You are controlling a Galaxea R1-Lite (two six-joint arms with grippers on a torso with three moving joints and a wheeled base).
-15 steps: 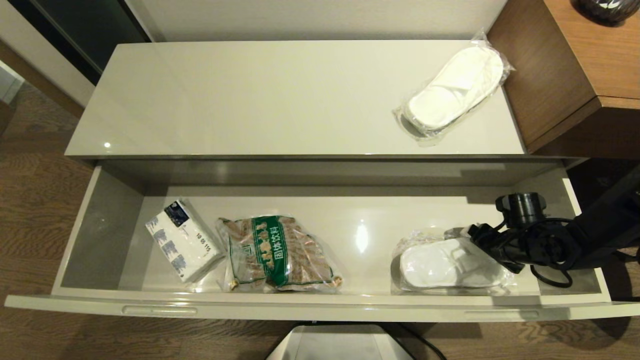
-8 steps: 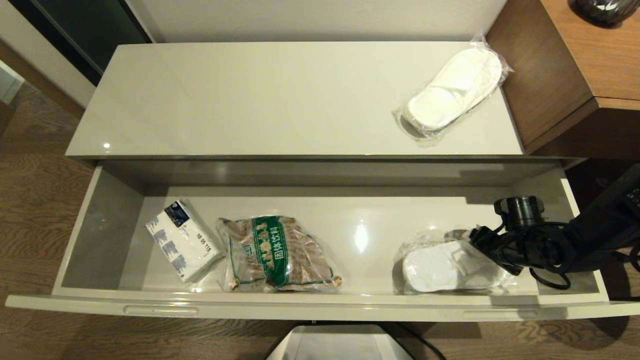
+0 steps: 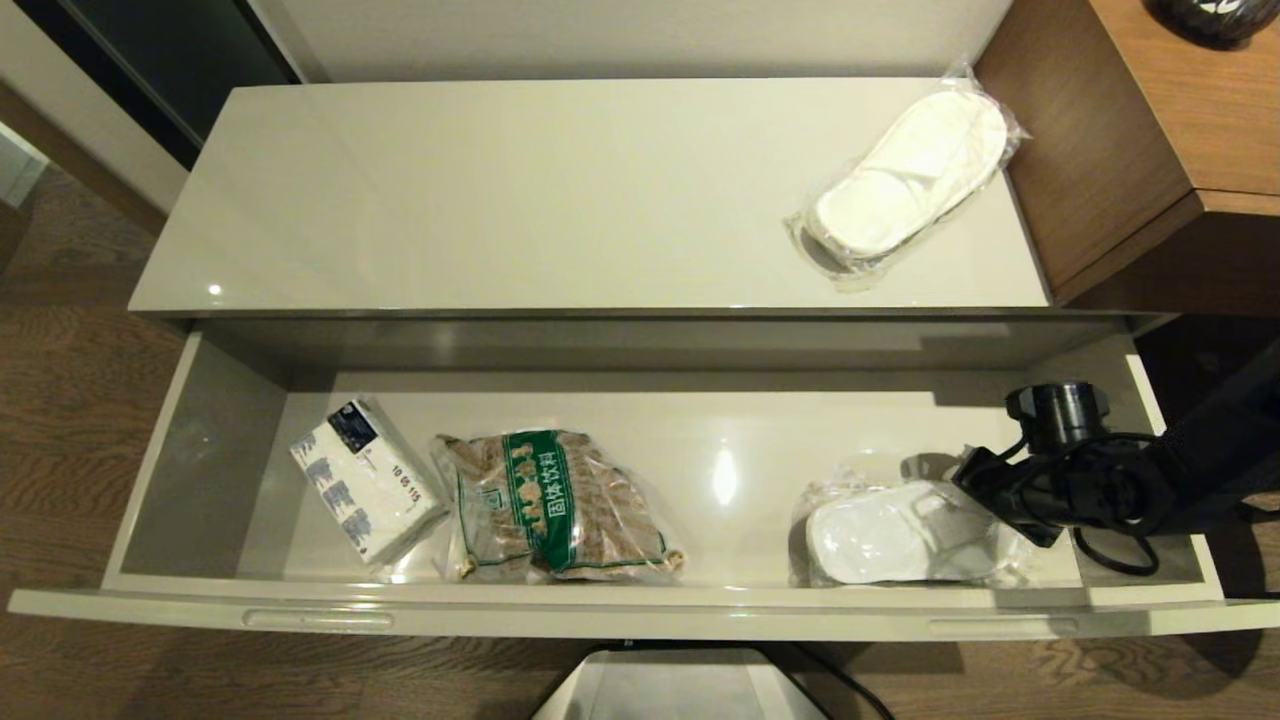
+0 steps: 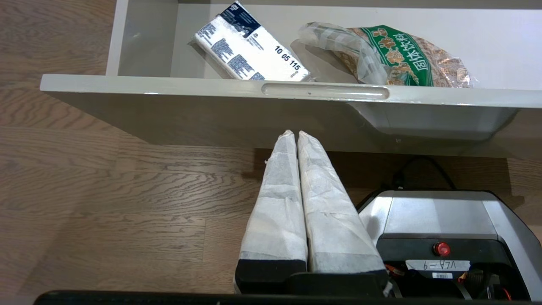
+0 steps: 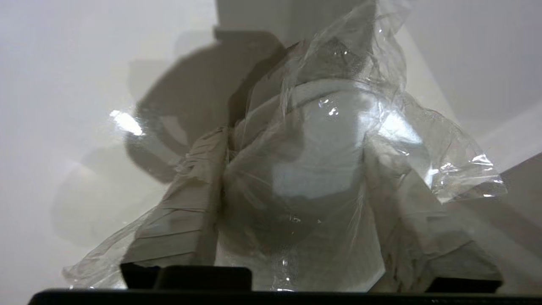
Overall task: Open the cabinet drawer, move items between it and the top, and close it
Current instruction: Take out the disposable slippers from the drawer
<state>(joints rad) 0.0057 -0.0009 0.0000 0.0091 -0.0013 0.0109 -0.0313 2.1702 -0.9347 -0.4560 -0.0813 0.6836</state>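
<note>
Fingers [image 5: 186,203] of right gripper [image 5: 296,199]: astride bagged slipper [image 3: 905,535], not visibly clamped, at cabinet drawer [image 3: 640,615] right end. Step: grasp. Next: close, lift to top [image 3: 500,200]. Left gripper [image 4: 296,135]: fingers together, parked.

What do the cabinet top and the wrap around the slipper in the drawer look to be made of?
The top: likely lacquered or laminated board, cream-white; its gloss mirrors a light spot. Wrap on the slipper in the drawer: thin clear plastic film, crinkled, with sharp glints between the right gripper fingers.

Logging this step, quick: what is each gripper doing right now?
Left gripper: shut, empty, below the drawer front.
Right gripper: fingers either side of the bagged slipper; grip cannot be told.
</note>
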